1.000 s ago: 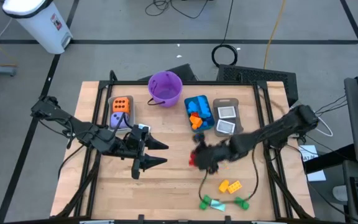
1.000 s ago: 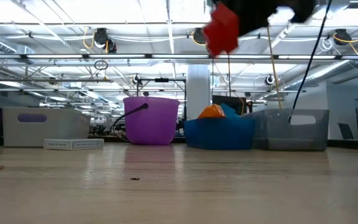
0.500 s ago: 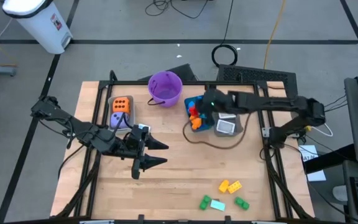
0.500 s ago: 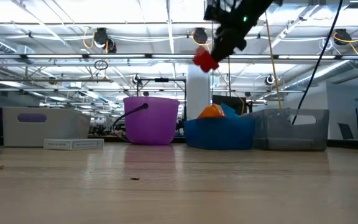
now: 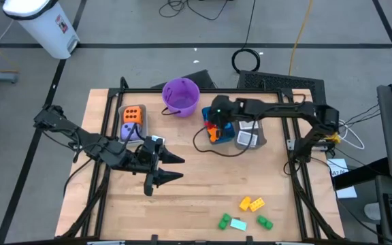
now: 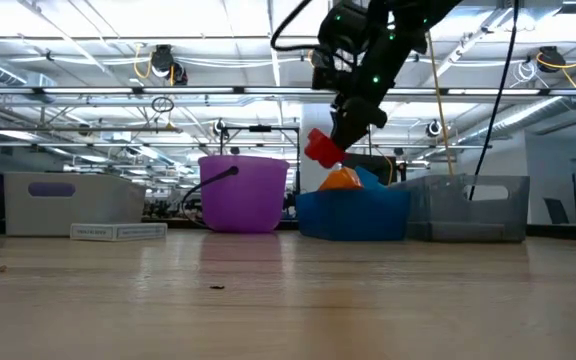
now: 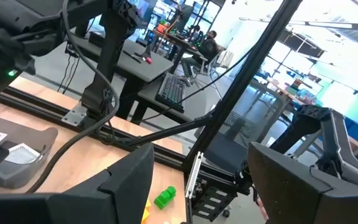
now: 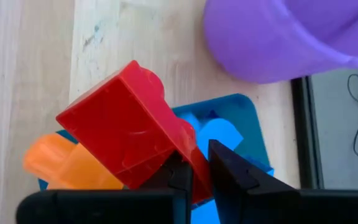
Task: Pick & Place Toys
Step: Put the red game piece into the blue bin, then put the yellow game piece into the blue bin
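My left gripper hangs idle with fingers apart over mid-table, well away from the work. My right gripper is clenched on a red plastic building brick. Directly beneath it sits the blue plastic bin, already holding orange and blue bricks; I judge a straight drop should land it there.

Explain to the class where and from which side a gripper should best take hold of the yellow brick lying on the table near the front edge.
Probably from straight above, jaws closing across the short width of the yellow brick. It lies flat and slightly angled on the bare table, so the jaws should turn to match that angle. Its long sides look clear, and the green pieces sit apart from it, but another yellow piece close by crowds the approach.
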You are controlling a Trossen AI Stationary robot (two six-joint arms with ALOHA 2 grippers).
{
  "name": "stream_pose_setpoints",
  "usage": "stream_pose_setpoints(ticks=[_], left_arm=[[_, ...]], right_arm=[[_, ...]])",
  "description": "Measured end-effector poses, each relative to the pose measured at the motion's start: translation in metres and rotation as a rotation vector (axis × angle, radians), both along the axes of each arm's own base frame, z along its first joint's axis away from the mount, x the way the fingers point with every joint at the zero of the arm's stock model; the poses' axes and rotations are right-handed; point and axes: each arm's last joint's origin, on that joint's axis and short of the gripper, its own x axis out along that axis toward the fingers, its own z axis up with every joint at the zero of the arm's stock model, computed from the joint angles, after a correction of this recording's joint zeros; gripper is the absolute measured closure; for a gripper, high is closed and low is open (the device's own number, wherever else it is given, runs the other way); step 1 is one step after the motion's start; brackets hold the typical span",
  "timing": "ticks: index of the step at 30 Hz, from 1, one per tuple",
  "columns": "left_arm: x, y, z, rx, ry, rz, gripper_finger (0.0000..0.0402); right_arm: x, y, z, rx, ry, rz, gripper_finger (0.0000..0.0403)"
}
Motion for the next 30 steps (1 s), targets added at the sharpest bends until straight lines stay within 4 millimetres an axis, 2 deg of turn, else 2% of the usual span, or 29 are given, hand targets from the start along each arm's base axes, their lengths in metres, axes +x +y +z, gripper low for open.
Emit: stream_pose_setpoints(ticks=[9, 17, 30], left_arm=[[0.0, 0.0, 0.0, 0.0, 0.0, 0.0, 0.0135], [0.0, 0.0, 0.0, 0.0, 0.0, 0.001, 0.0135], [0.0, 0.0, 0.0, 0.0, 0.0, 0.001, 0.0135]], right_arm=[[0.0041, -0.0022, -0.0109, 0.0, 0.035, -0.005, 0.0365], [0.0023, -0.0074, -0.0103, -0.09, 0.071, -0.02, 0.033], [0.0021, -0.01, -0.0067, -0.138, 0.066, -0.009, 0.0273]])
